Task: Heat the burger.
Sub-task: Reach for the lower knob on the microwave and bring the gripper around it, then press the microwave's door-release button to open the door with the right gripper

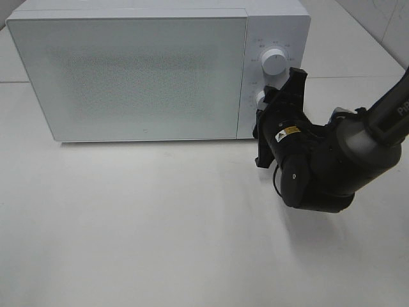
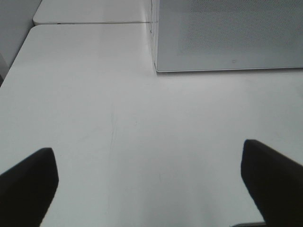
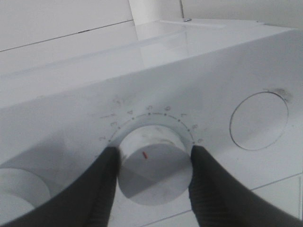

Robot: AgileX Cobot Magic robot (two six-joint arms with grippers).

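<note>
Microwave [image 1: 147, 77] door shut and burger nowhere in view, presumably inside; right tool [image 3: 152, 153] pinches the lower dial [image 1: 261, 97], left tool [image 2: 149, 177] hangs spread wide and empty over the worktop [image 1: 160, 224]; loading judged done, timer setting in hand, heating itself remaining

White table [image 1: 160, 230], viewed from above. A white microwave [image 1: 134, 77] stands directly on its far half, door shut and facing forward, with an upper knob [image 1: 275, 62] and a lower knob [image 1: 261, 97] on its right-hand panel. A seam [image 2: 90, 22] crosses the tabletop beside the microwave. Faint scratches [image 2: 112, 135] mark the bare near surface.
</note>
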